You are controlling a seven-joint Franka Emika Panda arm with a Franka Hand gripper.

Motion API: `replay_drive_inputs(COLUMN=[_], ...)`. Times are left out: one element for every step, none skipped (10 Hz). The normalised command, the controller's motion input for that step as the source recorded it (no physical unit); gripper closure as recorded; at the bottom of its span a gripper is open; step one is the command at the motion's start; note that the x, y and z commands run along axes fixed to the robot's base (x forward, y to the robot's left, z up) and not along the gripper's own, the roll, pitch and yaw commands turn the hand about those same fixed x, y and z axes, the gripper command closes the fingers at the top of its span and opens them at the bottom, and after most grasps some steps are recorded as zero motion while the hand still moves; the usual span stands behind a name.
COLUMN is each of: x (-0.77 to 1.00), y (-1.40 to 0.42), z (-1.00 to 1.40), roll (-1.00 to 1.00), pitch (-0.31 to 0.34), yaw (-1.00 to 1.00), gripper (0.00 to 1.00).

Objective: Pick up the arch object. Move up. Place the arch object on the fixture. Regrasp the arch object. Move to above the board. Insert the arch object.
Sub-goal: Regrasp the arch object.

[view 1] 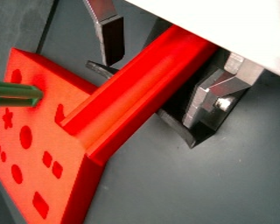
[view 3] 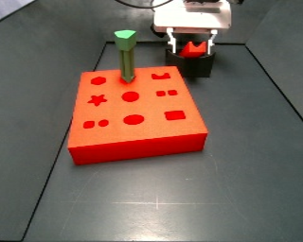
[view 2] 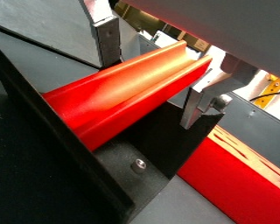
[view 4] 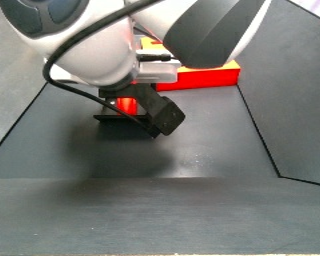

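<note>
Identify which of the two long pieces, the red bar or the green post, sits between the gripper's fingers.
The arch object: the red bar lies between the gripper fingers over the fixture. The green post stands alone in the board, away from the gripper.

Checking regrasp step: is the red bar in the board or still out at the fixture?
Out. The red bar lies on the fixture, between the gripper jaws, beside the board; they do not clamp it.
</note>
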Motion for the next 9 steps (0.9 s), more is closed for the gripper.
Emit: replay_drive_inputs(x=[0.00,-0.03,-0.03,-0.04,-0.03,-0.03,-0.02,-0.02,-0.01], y=[0.00,0.00,0.00,0.00,0.00,0.01,0.01,0.01,-1.00], z=[1.00,1.00,1.00,1.00,0.89,0.71,0.53,0.27,0.96], roll=[0.04,0.05,0.05,0.05,0.04,0.04,0.03,0.04,1.00], pitch=[-0.025,0.001,0.018,0.043,0.080,0.103,0.117,0.116,0.073], yaw=[0.07,0.07,0.07,0.06,0.04,0.03,0.01,-0.02,0.02], gripper=[0.00,0.00,0.00,0.00,0.00,0.00,0.00,0.00,0.00])
